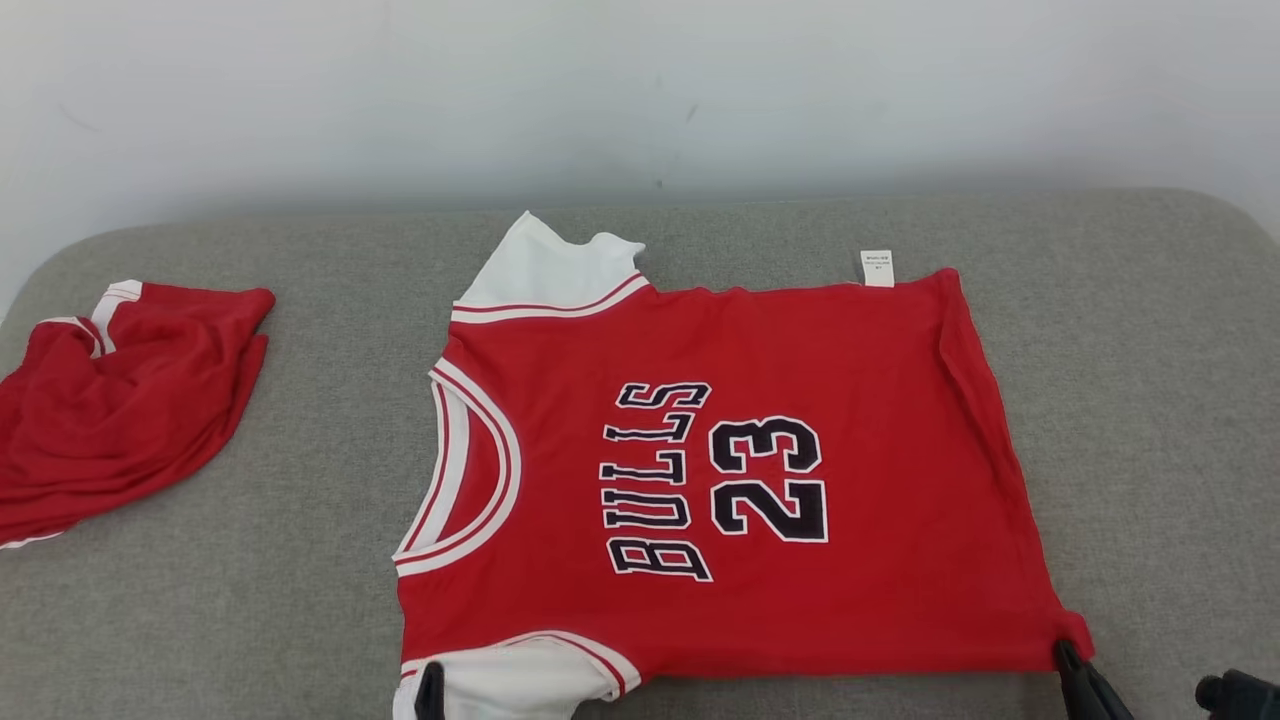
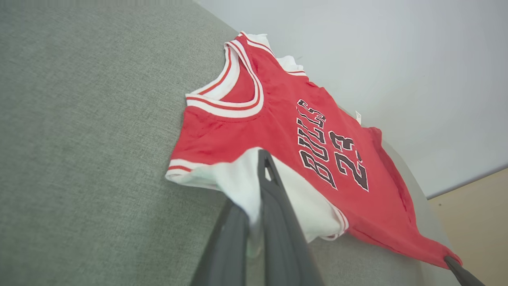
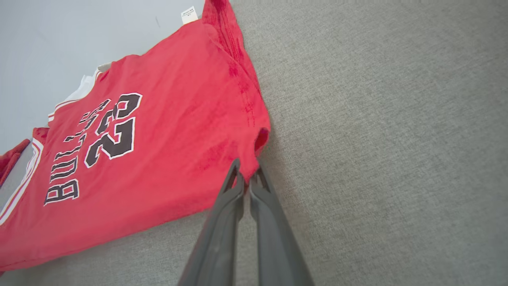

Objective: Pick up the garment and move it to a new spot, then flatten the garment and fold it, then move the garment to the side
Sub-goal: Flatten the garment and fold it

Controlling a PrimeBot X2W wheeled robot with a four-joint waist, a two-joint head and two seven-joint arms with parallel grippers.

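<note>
I'm looking at a grey woven cushion [image 1: 300, 600] with rounded far corners, backed by a plain pale wall [image 1: 640, 90]. The left wrist view catches a strip of beige floor [image 2: 472, 222] past the cushion's edge.

Far left, there's a crumpled red garment with white trim [image 1: 120, 410], cut off by the frame edge. I can't tell what kind it is.

Moving right, my left gripper [image 2: 262, 167] is pinching the jersey's near white sleeve [image 1: 510, 685]. One finger lies on top and the other is hidden under the cloth.

The red Bulls 23 jersey [image 1: 880, 450] lies spread across the middle of the cushion, neck to the left and hem to the right. Its far white sleeve [image 1: 545, 265] reaches toward the wall. The near sleeve runs out of the head view's bottom edge.

There's a small white label [image 1: 877, 267] poking out at the far hem, print too small to read.

At the near right hem corner, my right gripper [image 3: 246, 174] has its fingers pressed together on the red cloth. Right of that there's a dark shape [image 1: 1240, 692], cut off at the corner, and I can't make it out.
</note>
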